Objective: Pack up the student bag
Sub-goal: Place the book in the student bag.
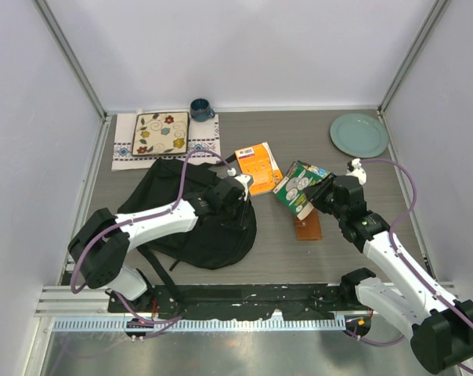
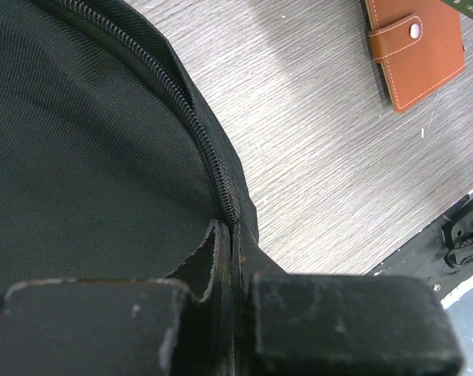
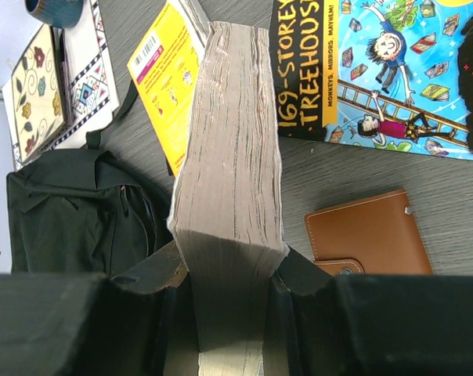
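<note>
Black student bag [image 1: 213, 239], tan wallet [image 2: 413, 51], teal plate [image 1: 359, 134], beige-edged book [image 3: 229, 157]

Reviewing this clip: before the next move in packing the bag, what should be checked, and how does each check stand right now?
1. Bag grip: left gripper shut on the student bag at its zipper: ok.
2. Book grip: right gripper clamped on the thick book: ok.
3. Bag opening wide enough for the book: cannot tell.
4. Strays: brown wallet free of both grippers: ok.
5. Route to the bag: orange book lies close by: cannot tell.
</note>
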